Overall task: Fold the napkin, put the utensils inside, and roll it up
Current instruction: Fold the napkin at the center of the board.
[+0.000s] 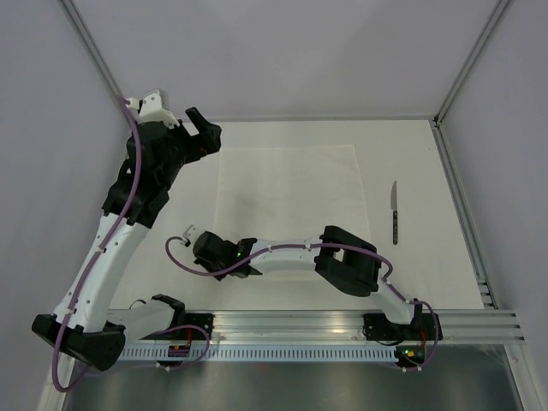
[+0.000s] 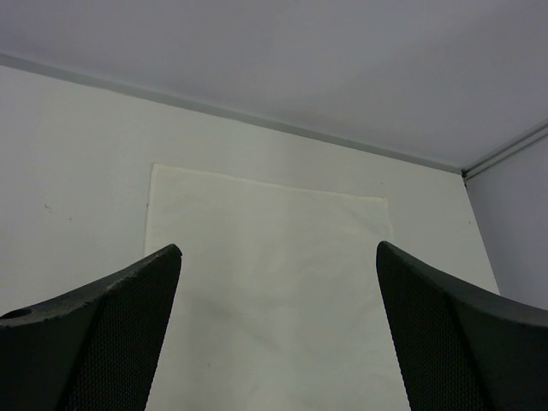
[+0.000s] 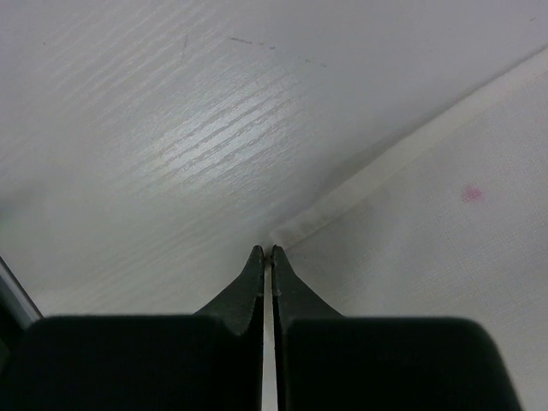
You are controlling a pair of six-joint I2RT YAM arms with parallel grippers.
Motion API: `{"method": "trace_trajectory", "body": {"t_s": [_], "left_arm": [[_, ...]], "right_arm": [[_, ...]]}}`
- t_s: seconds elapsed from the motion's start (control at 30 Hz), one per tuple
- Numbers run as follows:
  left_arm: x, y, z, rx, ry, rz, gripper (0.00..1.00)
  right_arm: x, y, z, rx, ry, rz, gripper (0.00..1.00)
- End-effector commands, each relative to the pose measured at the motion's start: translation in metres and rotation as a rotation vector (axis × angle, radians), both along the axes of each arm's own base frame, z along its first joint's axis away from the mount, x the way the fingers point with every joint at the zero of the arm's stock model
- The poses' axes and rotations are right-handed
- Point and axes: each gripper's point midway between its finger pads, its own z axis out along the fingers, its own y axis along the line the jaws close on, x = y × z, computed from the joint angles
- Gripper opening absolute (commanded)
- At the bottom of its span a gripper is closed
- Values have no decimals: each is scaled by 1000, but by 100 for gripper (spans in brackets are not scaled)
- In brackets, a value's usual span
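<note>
The napkin [image 1: 287, 193] lies flat and unfolded on the white table, filling the middle of the left wrist view [image 2: 274, 257]. My right gripper [image 3: 268, 250] is down at the napkin's near left corner [image 3: 428, 214], jaws shut with the corner pinched at their tips. From above, its wrist [image 1: 210, 248] hides the fingers. My left gripper [image 2: 278, 248] hangs wide open above the napkin's far left corner [image 1: 202, 128], holding nothing. Of the utensils, I see one dark knife [image 1: 395, 212] lying on the table to the right of the napkin, handle toward me.
Grey enclosure walls [image 1: 282, 51] ring the table at the back and sides. A metal rail [image 1: 342, 325] with both arm bases runs along the near edge. The right arm's elbow [image 1: 347, 257] stretches across the near side of the napkin.
</note>
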Motion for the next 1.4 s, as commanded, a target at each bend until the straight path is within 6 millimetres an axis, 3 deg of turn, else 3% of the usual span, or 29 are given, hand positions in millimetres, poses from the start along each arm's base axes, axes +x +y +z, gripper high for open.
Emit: {"method": "trace_trajectory", "body": {"t_s": [0.0, 0.2, 0.47, 0.7, 0.8, 1.03, 1.13, 1.37], "left_arm": [[-2, 12, 20, 10, -79, 40, 98], [-10, 30, 36, 0, -128, 116, 94], [-14, 47, 46, -22, -160, 170, 95], [-15, 55, 46, -30, -166, 189, 96], [-15, 57, 46, -30, -166, 194, 96], [-8, 57, 47, -48, -178, 199, 95], [-4, 60, 49, -68, -191, 220, 92], [9, 58, 47, -96, -200, 231, 89]], "right_arm": [[-2, -7, 31, -36, -13, 66, 1], [-10, -1, 84, 48, -23, 124, 1], [-35, 17, 99, 95, 41, 147, 0], [-41, 39, 119, 148, 84, 163, 0], [-35, 36, 119, 146, 87, 161, 0], [13, 9, 119, 152, 86, 127, 1], [51, -13, 121, 138, 50, 83, 1], [115, -63, 127, 99, -32, -5, 0]]}}
